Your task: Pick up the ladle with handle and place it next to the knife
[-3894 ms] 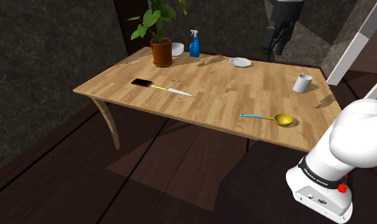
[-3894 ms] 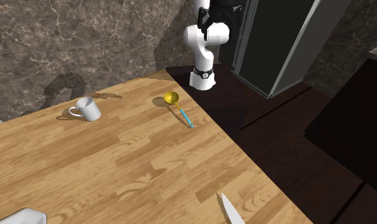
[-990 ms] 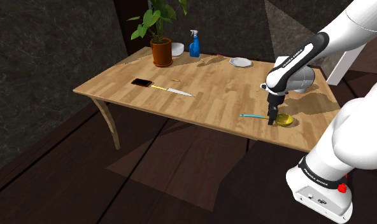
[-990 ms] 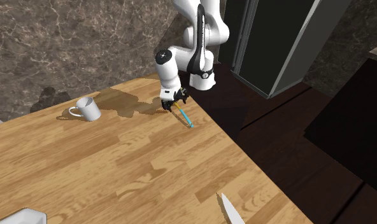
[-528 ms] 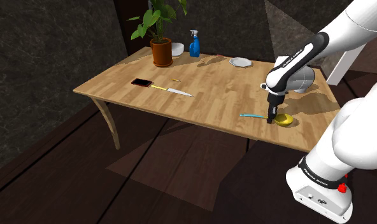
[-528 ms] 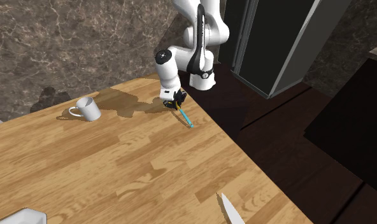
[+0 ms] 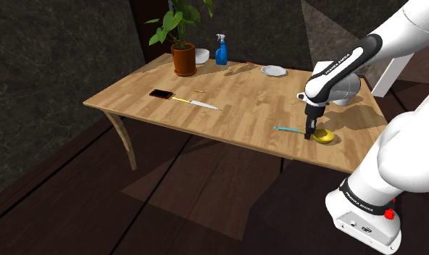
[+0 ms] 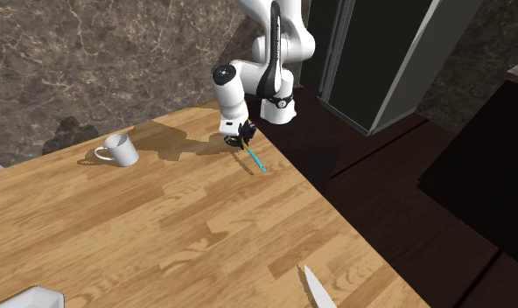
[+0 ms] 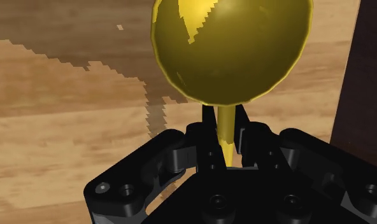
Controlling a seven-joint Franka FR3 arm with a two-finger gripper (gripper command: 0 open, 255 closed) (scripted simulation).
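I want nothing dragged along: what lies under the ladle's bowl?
Around the bowl of the ladle, wooden table and shadow show. The patch directly beneath is covered by the bowl. The gripper clasps the neck.

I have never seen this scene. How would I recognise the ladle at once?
Find the wooden table and follow it to the edge nearest the robot's stand, close to the white mug. The ladle is there, clasped by the black gripper; its round golden bowl and thin blue handle set it apart from the mug.
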